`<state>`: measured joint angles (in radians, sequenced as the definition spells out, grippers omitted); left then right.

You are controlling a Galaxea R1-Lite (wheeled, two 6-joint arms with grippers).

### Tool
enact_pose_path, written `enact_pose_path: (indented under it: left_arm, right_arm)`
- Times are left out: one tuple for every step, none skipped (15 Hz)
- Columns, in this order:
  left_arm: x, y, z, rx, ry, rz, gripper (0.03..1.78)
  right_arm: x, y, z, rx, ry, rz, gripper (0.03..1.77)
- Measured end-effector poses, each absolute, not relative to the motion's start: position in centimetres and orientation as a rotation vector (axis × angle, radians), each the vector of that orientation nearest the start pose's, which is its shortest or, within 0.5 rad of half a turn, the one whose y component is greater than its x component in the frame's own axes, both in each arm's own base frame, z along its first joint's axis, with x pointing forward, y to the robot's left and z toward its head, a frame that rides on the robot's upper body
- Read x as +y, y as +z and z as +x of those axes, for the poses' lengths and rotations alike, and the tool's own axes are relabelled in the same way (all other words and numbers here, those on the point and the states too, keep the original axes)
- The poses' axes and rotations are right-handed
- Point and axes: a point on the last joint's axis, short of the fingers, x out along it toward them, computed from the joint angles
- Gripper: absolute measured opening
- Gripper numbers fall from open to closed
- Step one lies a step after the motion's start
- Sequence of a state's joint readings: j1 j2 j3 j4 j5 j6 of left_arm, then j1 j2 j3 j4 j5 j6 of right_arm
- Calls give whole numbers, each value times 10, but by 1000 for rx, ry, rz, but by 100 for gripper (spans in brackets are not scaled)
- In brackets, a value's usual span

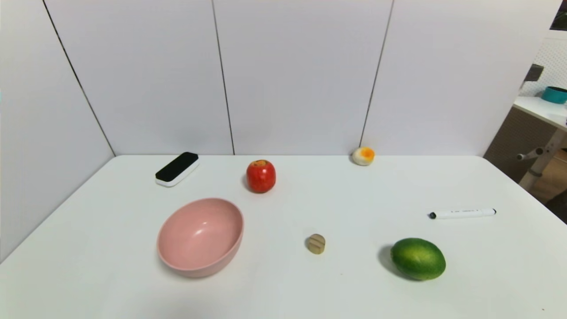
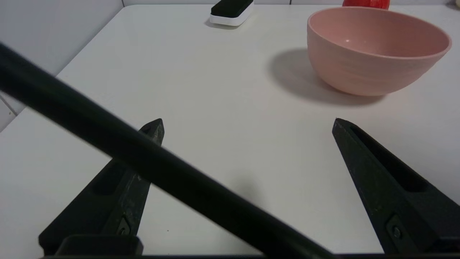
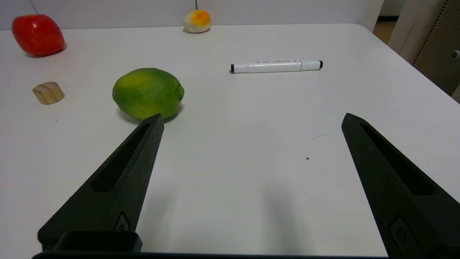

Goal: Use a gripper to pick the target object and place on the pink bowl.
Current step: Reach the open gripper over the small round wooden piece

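The small tan wooden disc (image 1: 316, 243) with a groove across its face lies on the white table (image 1: 310, 190) near the middle, also seen as the disc (image 3: 48, 92) in the right wrist view. The pink bowl (image 1: 200, 236) stands empty to its left; the left wrist view shows the bowl (image 2: 373, 50) a little ahead. Neither arm appears in the head view. My left gripper (image 2: 248, 122) is open over bare table, short of the bowl. My right gripper (image 3: 251, 120) is open over bare table, with nothing between its fingers.
A red apple (image 1: 261, 176) and a black-and-white eraser (image 1: 176, 169) sit behind the bowl. A white-and-orange egg-like lump (image 1: 363, 156) lies by the back wall. A green lime (image 1: 418, 258) and a white marker (image 1: 463, 213) lie right. A black cable (image 2: 143, 169) crosses the left wrist view.
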<state>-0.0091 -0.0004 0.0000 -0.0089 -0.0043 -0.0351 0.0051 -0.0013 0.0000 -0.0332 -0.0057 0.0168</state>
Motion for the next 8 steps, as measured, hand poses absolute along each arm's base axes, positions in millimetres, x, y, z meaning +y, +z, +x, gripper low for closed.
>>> enact_pose_path:
  left_arm:
    - [0,79,-23,-16,-9,-58,169]
    - [0,85,-24,-29,-8,-80,169]
    - [0,93,-24,-37,-7,-93,169]
    - [0,104,-25,-40,-8,-104,169]
    - [0,116,-24,-38,-9,-111,169]
    - [0,130,-23,-34,-11,-114,169]
    - [0,147,-21,-27,-19,-114,169]
    - [0,162,-18,-12,-34,-111,169]
  right_arm:
    - [0,79,-23,-34,0,17,171]
    - [0,79,-23,-34,0,17,171]
    - [0,79,-23,-34,0,17,171]
    - [0,79,-23,-34,0,17,171]
    - [0,79,-23,-34,0,17,171]
    - [0,79,-23,-34,0,17,171]
    - [0,79,-23,-34,0,17,171]
    - [0,79,-23,-34,0,17,171]
